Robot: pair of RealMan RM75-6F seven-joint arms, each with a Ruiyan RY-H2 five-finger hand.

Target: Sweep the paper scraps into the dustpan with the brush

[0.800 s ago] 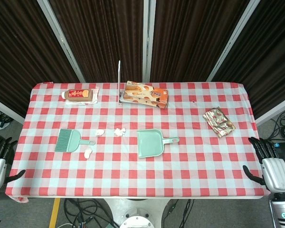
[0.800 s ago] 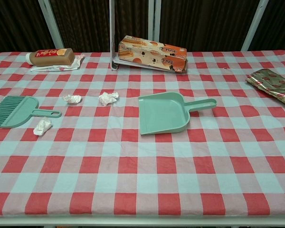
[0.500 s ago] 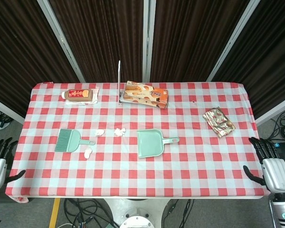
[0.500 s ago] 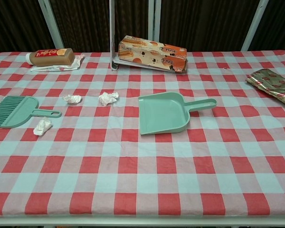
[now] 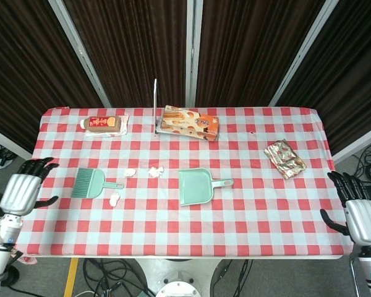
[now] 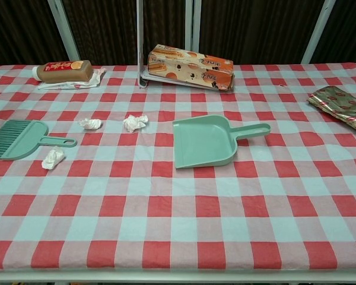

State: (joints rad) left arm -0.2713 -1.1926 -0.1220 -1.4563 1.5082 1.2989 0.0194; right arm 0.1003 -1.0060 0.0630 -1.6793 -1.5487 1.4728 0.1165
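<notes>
Nearest the robot, the left hand point(image 5: 21, 190) is seen at about eight o'clock just off the table's edge, empty, its fingers spread apart; the right hand point(image 5: 358, 209) is held at about four o'clock off the opposite edge, likewise empty with fingers apart. Neither hand is shown in the chest view. Further in, the brush point(image 6: 21, 140) lies flat at nine o'clock, handle pointed toward the centre, and the dustpan point(image 6: 204, 140) rests near the middle, its handle toward three o'clock. Three paper scraps are scattered between them: one point(image 6: 53, 158) just beside the brush handle, two more point(image 6: 90, 123) point(image 6: 135, 122) slightly beyond. At the far edge a biscuit box point(image 6: 190, 66), a wrapped packet point(image 6: 65, 71) and, at two o'clock, a foil pouch point(image 6: 340, 105) are set. Nothing has yet been grasped. A slip is judged likely if the thin, flat brush handle is pinched poorly; the nearest scrap could be knocked aside by the reaching hand, and an unheld dustpan could be pushed away by the sweep.
</notes>
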